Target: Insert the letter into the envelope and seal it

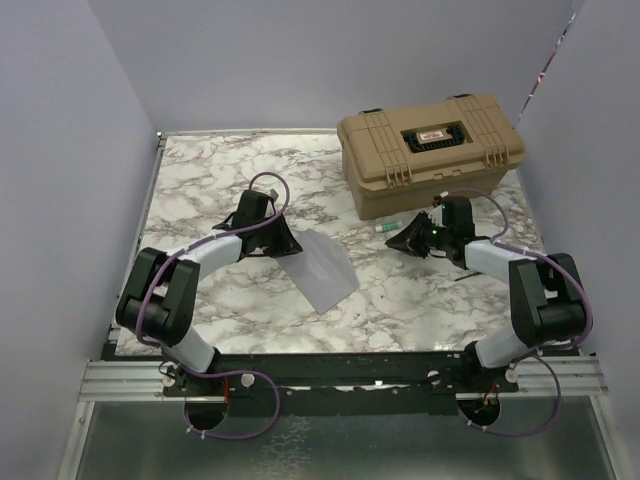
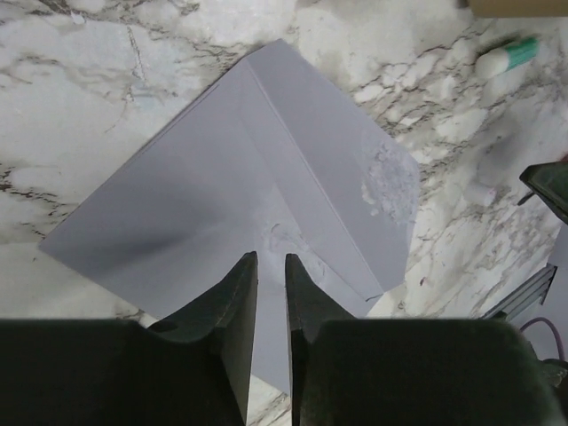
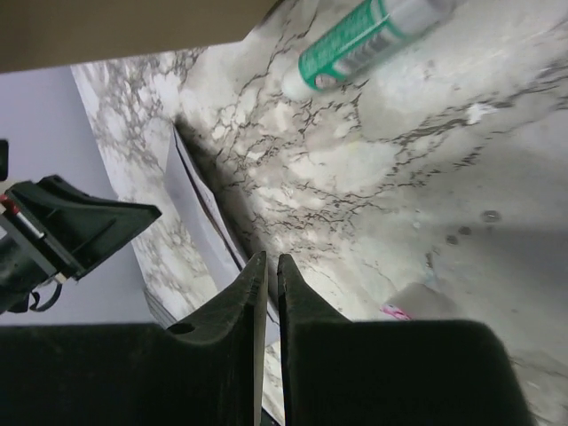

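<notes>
My left tool sits narrow over the envelope, grip unclear; my right tool is nearly closed, holding nothing.

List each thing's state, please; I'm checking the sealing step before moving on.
envelope: lying on table, creased, smeared.
green-labelled tube: lying on its side.
toolbox: lid closed.
left gripper: nearly shut, tips over envelope.
right gripper: nearly shut, holding nothing.

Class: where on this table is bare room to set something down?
Free: the table's far-left part between the left wall and the toolbox, and the near strip between envelope and near edge. Crowded: around the green tube by the right gripper.
</notes>
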Controlling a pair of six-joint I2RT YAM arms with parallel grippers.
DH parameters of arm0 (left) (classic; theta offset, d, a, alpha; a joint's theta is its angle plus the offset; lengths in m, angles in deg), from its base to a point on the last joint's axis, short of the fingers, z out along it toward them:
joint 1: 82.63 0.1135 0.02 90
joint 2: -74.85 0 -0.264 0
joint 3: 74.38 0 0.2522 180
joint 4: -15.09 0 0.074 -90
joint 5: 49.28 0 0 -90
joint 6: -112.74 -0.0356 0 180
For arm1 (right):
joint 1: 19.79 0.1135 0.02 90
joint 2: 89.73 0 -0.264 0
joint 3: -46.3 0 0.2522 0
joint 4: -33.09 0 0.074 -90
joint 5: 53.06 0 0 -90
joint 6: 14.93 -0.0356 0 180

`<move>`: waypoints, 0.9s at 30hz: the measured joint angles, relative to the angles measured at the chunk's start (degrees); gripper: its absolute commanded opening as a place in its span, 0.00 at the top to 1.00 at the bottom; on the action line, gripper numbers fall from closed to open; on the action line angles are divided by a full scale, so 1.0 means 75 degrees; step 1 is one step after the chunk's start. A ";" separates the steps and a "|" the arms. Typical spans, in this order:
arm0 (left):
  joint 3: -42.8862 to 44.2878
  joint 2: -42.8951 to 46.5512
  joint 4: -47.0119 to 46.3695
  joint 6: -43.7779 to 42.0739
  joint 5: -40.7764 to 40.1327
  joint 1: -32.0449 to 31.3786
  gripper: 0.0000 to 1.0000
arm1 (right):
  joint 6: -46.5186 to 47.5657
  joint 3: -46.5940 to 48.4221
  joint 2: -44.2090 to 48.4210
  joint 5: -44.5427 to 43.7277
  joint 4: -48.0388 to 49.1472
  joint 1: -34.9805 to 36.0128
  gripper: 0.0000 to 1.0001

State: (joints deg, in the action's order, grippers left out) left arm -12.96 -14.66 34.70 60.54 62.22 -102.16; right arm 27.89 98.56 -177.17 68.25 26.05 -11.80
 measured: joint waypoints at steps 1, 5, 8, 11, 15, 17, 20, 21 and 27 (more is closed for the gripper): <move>0.0015 -0.0175 -0.0041 0.0044 0.0000 -0.0026 0.84 | -0.0047 0.0000 -0.0105 0.0015 0.0117 0.0122 0.92; 0.0020 -0.0659 -0.0047 0.0140 -0.0003 -0.0114 0.91 | -0.0192 0.0035 -0.0650 0.0015 0.0542 0.0592 0.93; 0.0020 -0.0883 0.0052 0.0181 -0.0020 -0.0152 0.93 | -0.0306 0.0076 -0.1035 0.0009 0.0819 0.0909 0.94; 0.0020 -0.0941 0.0096 0.0204 -0.0073 -0.0163 0.99 | -0.0356 0.0152 -0.1314 -0.0038 0.0985 0.1265 0.94; 0.0061 -0.1005 0.0172 0.0239 -0.0128 -0.0160 1.00 | -0.0469 0.0321 -0.1542 -0.0134 0.1174 0.1824 0.94; 0.0073 -0.1011 0.0204 0.0248 -0.0152 -0.0163 1.00 | -0.0513 0.0391 -0.1641 -0.0172 0.1294 0.2072 0.94; 0.0073 -0.1011 0.0210 0.0265 -0.0172 -0.0163 1.00 | -0.0530 0.0475 -0.1781 -0.0219 0.1411 0.2334 0.95; 0.0073 -0.1011 0.0210 0.0268 -0.0175 -0.0163 1.00 | -0.0536 0.0475 -0.1804 -0.0224 0.1448 0.2387 0.96; 0.0076 -0.1026 0.0213 0.0268 -0.0175 -0.0163 1.00 | -0.0595 0.0469 -0.1810 -0.0256 0.1751 0.2605 0.95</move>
State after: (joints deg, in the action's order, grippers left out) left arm -12.39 -22.36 36.30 62.55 60.90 -103.39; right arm 23.44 102.08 -190.74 66.33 39.18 7.74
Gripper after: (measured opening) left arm 0.003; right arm 0.045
